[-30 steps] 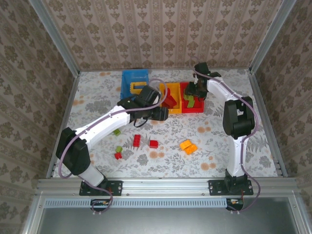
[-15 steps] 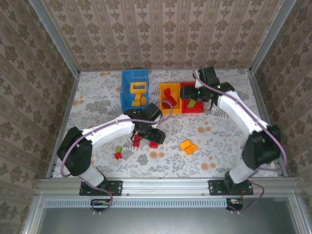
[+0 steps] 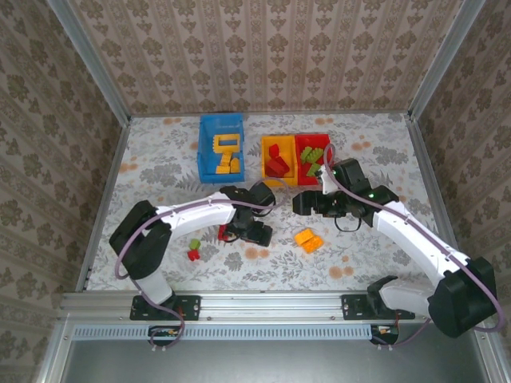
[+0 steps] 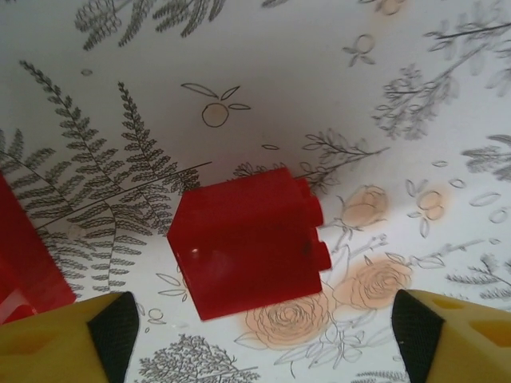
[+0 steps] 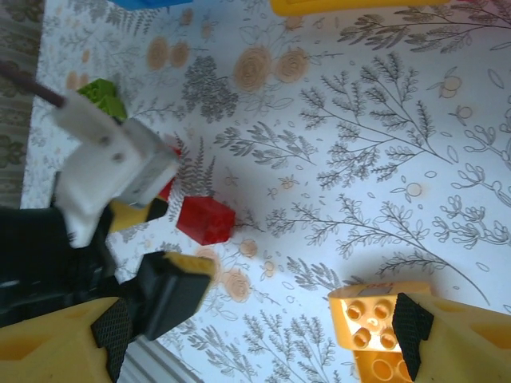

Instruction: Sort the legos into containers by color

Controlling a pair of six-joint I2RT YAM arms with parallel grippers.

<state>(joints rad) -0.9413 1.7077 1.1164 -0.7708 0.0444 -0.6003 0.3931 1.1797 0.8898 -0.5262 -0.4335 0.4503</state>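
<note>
The left gripper (image 4: 263,323) hangs over the floral table (image 4: 263,72), jaws spread wide and empty, above a red brick (image 4: 243,243) lying with its studs pointing right in the wrist view. The right gripper (image 5: 262,327), equally wide and empty, hovers near an orange brick (image 5: 369,333), studs up.

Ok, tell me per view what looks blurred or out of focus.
Top external: sharp, evenly lit, no glare. Left wrist: the red brick is slightly soft, the fingertips blurred at the bottom corners. Right wrist: the left arm's white part is smeared, the table print crisp.
</note>
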